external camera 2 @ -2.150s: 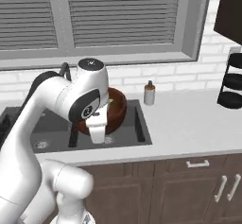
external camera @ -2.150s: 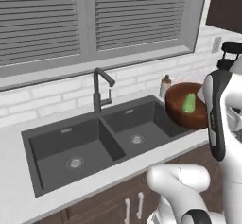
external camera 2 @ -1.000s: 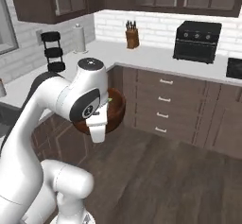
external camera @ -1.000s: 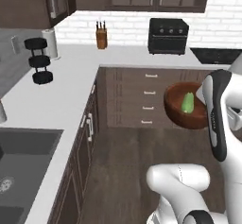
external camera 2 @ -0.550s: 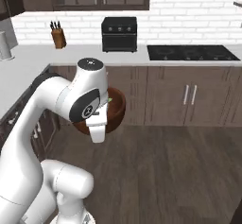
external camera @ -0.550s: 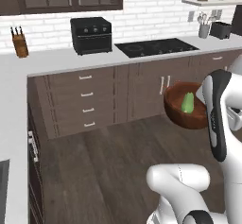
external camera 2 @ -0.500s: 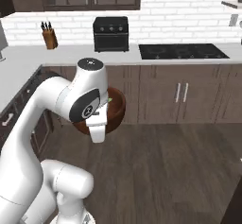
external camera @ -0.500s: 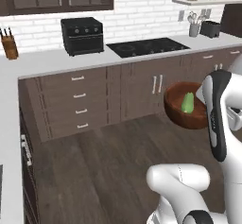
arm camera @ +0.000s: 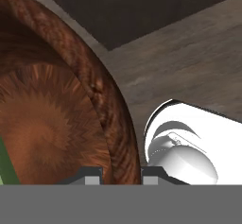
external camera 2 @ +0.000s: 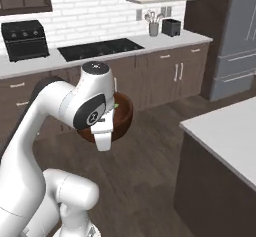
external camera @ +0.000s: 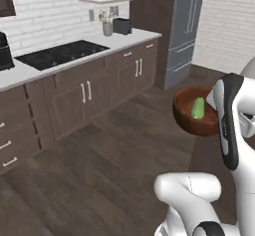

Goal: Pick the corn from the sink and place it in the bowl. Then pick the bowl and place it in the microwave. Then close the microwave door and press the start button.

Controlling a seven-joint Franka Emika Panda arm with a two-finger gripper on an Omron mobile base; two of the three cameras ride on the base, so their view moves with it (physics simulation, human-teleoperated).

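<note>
My gripper point(arm camera: 121, 173) pinches the wooden bowl's point(external camera: 188, 114) rim, corn point(external camera: 198, 108) inside. My base has swung from the sink past the cooktop point(external camera: 57, 53) toward the fridge point(external camera: 186, 26); the microwave remains ahead.

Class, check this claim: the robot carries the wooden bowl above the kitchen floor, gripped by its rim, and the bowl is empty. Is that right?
Not quite. The bowl is not empty: the corn lies inside it, as the left base view shows. The rest stands: the bowl is carried above the floor, and the hand view shows the gripper closed on its rim.
</note>
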